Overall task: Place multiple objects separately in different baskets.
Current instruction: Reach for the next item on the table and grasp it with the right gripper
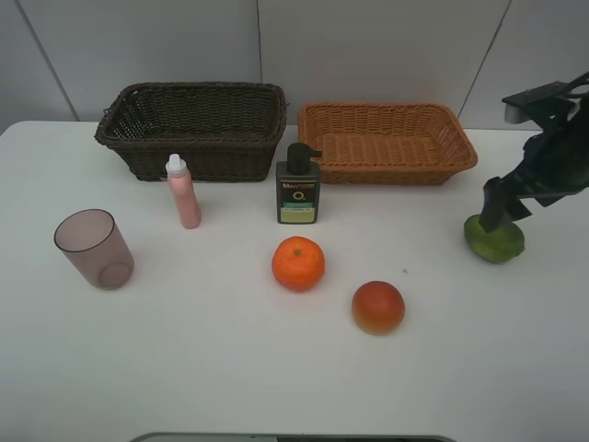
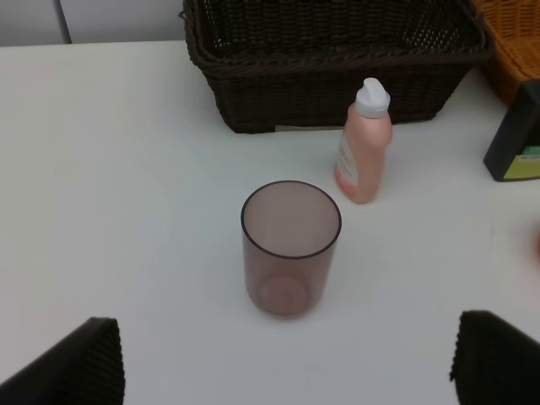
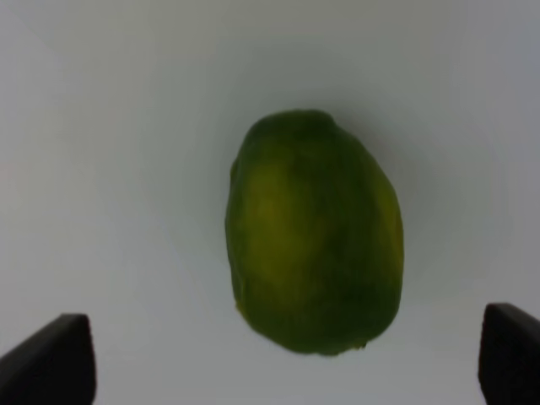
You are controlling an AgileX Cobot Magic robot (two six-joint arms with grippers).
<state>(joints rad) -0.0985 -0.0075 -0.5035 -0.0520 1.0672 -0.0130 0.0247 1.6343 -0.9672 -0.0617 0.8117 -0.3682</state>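
Nearest lie the red-yellow fruit (image 1: 377,308) and the orange (image 1: 298,263); a little farther, at the table's right, the green fruit (image 3: 314,232) rests under the right gripper (image 3: 283,361), whose jaws are spread wide; it looks firm and smooth-skinned, probably best pinched across its narrow middle; the left gripper (image 2: 287,364) gapes by the translucent pink cup (image 2: 290,246); the dark brown basket (image 1: 193,147) and orange-tan basket (image 1: 386,166) stand farthest.

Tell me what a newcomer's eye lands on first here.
First is the right pincer near the right edge of the white table, hanging open over a green fruit. Next come the bright orange and the red-yellow fruit near the middle. At the back, two wicker baskets sit side by side: the dark brown basket on the left, the orange-tan basket on the right.
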